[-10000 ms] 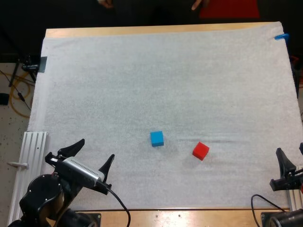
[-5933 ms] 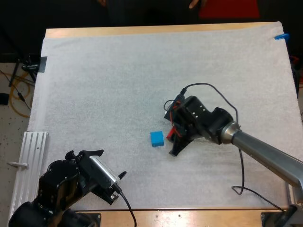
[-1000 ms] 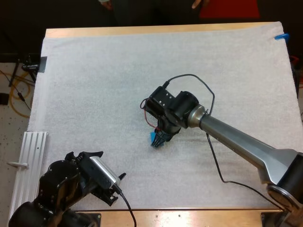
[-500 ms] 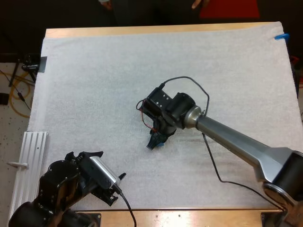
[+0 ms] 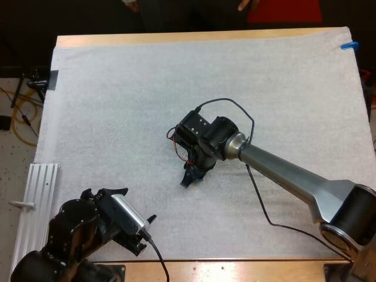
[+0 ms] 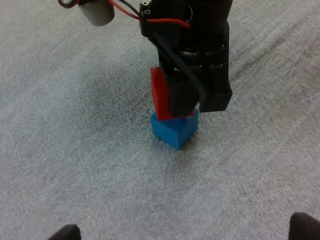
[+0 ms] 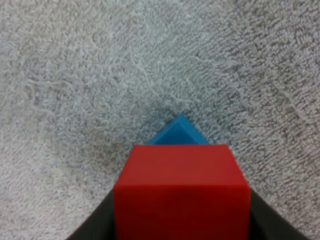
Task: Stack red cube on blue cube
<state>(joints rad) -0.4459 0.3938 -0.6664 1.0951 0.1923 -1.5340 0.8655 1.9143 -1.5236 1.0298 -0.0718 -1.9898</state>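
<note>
My right gripper [image 5: 190, 177] is at the middle of the mat, shut on the red cube [image 6: 160, 94]. In the left wrist view the red cube rests on or just over the blue cube [image 6: 176, 130], set a little to one side. From the right wrist, the red cube [image 7: 181, 190] sits between my black fingers [image 7: 92, 227], and one corner of the blue cube [image 7: 177, 132] pokes out beyond it. In the high view the arm hides both cubes but for a sliver of blue. My left gripper [image 5: 129, 205] is open near the front left, aimed at the stack.
The white mat [image 5: 117, 106] lies bare all around the cubes. A ribbed metal rail [image 5: 38, 200] lies off the mat's front left edge. A person's hands [image 5: 247, 6] show beyond the table's far side.
My right gripper has moved far left and toward the back with the red cube, covering the blue cube in the high view. The left arm has moved down a little.
</note>
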